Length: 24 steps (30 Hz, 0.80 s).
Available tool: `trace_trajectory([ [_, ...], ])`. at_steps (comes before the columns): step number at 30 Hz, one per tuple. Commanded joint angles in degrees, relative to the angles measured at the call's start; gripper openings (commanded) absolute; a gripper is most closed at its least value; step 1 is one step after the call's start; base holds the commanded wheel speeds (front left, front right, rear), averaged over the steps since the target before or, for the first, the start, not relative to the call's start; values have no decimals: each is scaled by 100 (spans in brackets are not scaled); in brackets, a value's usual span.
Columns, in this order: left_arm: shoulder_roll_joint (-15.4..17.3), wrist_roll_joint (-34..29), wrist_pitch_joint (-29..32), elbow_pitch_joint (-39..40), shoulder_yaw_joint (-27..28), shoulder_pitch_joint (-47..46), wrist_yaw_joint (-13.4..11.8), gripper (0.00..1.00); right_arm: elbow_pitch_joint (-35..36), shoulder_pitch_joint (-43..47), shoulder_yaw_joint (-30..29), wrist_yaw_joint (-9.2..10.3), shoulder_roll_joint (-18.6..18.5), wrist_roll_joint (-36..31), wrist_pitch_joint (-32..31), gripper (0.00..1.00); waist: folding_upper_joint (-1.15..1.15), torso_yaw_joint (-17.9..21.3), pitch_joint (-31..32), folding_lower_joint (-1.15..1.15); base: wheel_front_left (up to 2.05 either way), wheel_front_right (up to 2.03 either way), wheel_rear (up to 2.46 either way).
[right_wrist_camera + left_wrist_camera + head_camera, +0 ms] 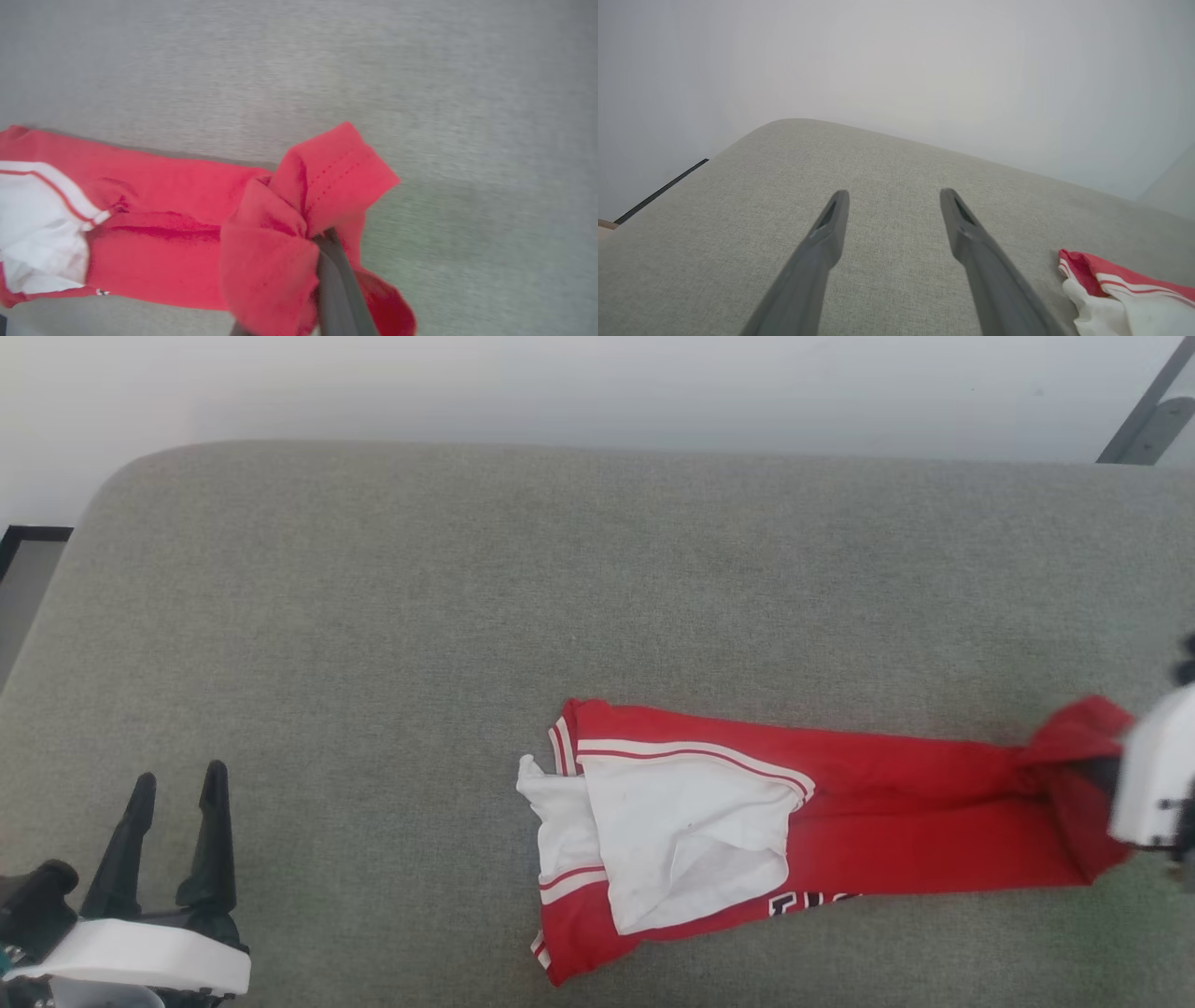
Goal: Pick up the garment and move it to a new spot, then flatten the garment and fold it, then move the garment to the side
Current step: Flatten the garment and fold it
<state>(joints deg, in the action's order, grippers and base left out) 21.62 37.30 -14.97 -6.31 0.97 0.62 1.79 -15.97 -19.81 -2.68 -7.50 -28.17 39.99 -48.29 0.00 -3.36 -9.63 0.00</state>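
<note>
In the head view, you see the red shirt [840,803] stretched out across the near right part of a grey cushion [373,663], with a white sleeve folded over its left end. Your left gripper [180,775] sits at the lower left, fingers spread and empty, well apart from the shirt. Your right gripper [1111,775], at the right edge, is clamped on the shirt's bunched red end.

In the left wrist view, the left gripper [894,193] stands wide over bare cushion, and the shirt's [1125,289] striped corner shows at the lower right.

In the right wrist view, the right gripper [327,238] pinches the shirt's [177,205] red hem, which is bunched around its fingers.
</note>
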Motion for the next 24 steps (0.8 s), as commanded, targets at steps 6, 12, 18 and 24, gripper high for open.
trace_trajectory([
  [6,-29,-94,-12,18,-79,-18,50,100,1057,197,589,3,488,86,-316,0,0,-125,48,0,0,0,0],
  [12,-78,-114,29,-51,-256,-156,98,100,1449,98,1248,3,951,65,-451,0,0,-433,73,0,0,0,0],
  [18,-156,-141,53,-163,-440,-298,161,100,1247,-59,1841,3,1314,46,-349,0,0,-816,114,0,0,0,0],
  [24,-257,-162,41,-267,-588,-385,203,100,868,-278,2286,3,1551,28,-131,0,0,-1101,153,0,0,0,0],
])
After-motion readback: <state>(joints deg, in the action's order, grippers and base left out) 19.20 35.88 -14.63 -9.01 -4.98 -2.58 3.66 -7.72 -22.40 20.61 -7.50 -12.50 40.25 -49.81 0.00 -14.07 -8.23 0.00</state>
